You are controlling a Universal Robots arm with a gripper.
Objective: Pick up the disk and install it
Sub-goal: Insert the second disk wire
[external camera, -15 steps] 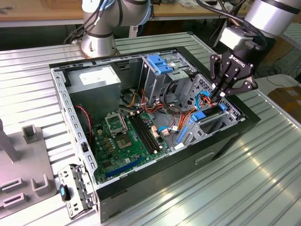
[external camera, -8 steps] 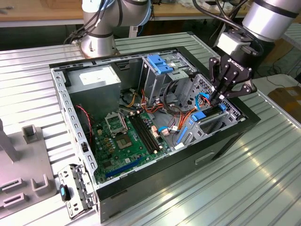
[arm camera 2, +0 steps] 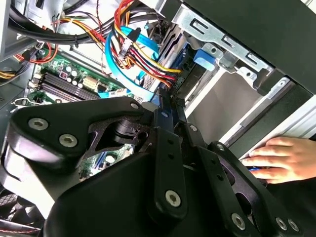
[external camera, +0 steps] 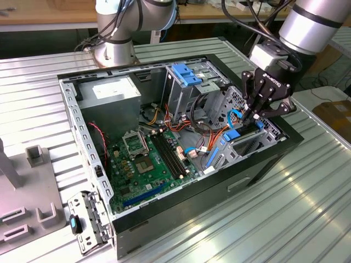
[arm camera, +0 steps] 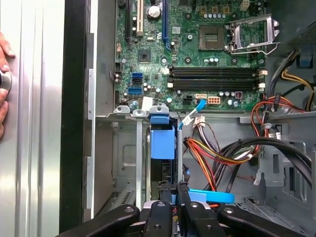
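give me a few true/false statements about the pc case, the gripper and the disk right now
1. The computer case lies open, motherboard exposed. True.
2. The gripper hangs over the drive bay end of the case. True.
3. The disk, in its blue carrier, lies on the table outside the case. False: it sits in the drive bay, the gripper right at it.
4. A hand rests at the case's outer edge. True.
5. The processor socket carries a fan and heatsink. False: it is bare.
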